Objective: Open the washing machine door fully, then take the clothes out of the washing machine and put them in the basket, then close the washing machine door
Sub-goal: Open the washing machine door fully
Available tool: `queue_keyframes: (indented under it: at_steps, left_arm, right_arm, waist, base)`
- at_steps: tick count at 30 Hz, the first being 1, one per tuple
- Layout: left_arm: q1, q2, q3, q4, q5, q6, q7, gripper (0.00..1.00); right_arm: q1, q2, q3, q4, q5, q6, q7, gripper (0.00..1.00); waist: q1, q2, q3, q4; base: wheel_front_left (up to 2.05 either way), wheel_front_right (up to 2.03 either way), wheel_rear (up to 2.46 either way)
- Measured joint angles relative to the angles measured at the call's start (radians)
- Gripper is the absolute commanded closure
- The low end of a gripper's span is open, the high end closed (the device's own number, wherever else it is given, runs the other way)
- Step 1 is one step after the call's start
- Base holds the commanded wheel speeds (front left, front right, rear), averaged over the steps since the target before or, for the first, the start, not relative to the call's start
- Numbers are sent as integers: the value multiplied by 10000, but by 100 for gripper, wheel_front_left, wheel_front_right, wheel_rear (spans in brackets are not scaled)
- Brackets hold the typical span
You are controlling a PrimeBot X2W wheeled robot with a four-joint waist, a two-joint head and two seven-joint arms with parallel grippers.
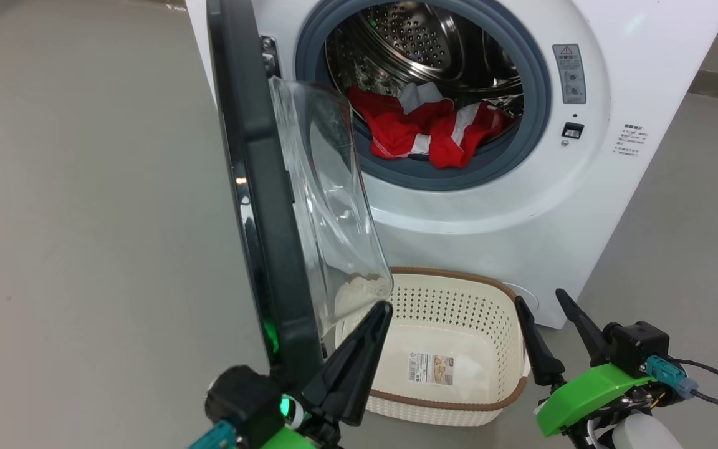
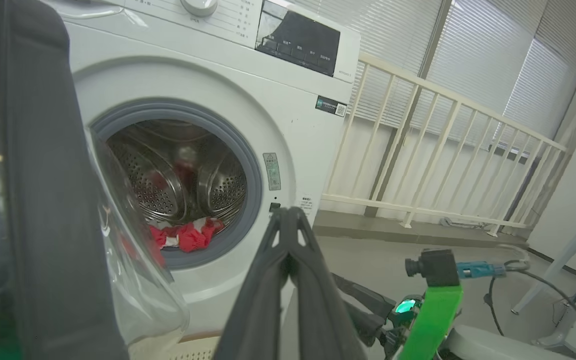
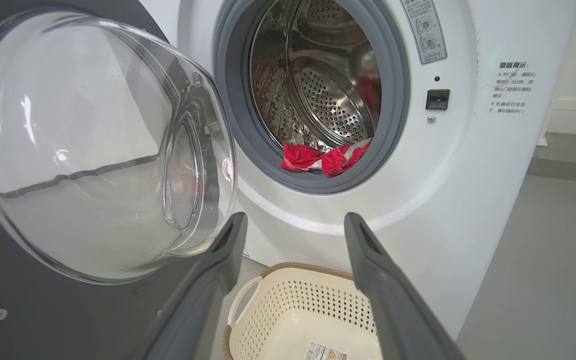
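At twelve o'clock, head view: washing machine [image 1: 583,206], clothes [image 1: 434,128] heaped at the front lip of its drum [image 1: 421,37]. Nine o'clock: washing machine door [image 1: 259,206] standing open, edge-on. Six o'clock of drum: basket [image 1: 446,305] on floor [image 1: 85,249]. Seven o'clock: left gripper [image 1: 382,307] pinched together, tip just beside door glass. Five o'clock: right gripper [image 1: 540,296] spread wide, beside basket.

Bright, even light; soft glare on the washing machine door [image 3: 93,150].

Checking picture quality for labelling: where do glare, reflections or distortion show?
Head view: the door glass smears the basket corner behind it. Left wrist view: the near door rim is dark and blurred. Right wrist view: reflections streak the glass.
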Motion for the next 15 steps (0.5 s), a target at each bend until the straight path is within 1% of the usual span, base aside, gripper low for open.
queue_keyframes:
  at_steps: [2, 3, 5, 7, 9, 10, 13, 15]
  left_arm:
    - [25, 12, -48, 364, -247, 207, 318, 100]
    - [23, 12, -69, 621, -360, 384, 518, 100]
    - [22, 12, -61, 863, -382, 583, 677, 100]
    - [19, 13, -25, 1055, -374, 780, 780, 100]
    - [16, 42, 40, 1258, -224, 1081, 882, 100]
    - [16, 42, 40, 1258, -224, 1081, 882, 100]
    - [14, 67, 134, 1406, -86, 1427, 993, 100]
    - [5, 67, 188, 1409, 2, 1574, 991, 100]
  right_arm:
    - [-1, 0, -2, 2, 0, 0, 0, 0]
    - [-1, -2, -8, 2, 0, 0, 0, 0]
    - [-2, -2, -15, 0, 0, 0, 0, 0]
    - [-2, 0, -27, -2, 0, 0, 0, 0]
    - [-2, 0, -40, -6, 0, 0, 0, 0]
    - [-2, 0, -40, -6, 0, 0, 0, 0]
    - [-2, 0, -54, -12, 0, 0, 0, 0]
    - [-3, -2, -67, -15, 0, 0, 0, 0]
  waist:
    - [0, -1, 16, -39]
    - [0, -1, 40, -69]
    - [0, 0, 67, -89]
    - [0, 0, 93, -103]
    - [0, 0, 120, -111]
    - [0, 0, 120, -111]
    - [0, -1, 164, -110]
    - [0, 0, 199, -95]
  base:
    - [0, 0, 0]
    - [0, 0, 0]
    - [0, 0, 0]
    - [0, 0, 0]
    - [0, 0, 0]
    - [0, 0, 0]
    - [0, 0, 0]
    - [0, 0, 0]
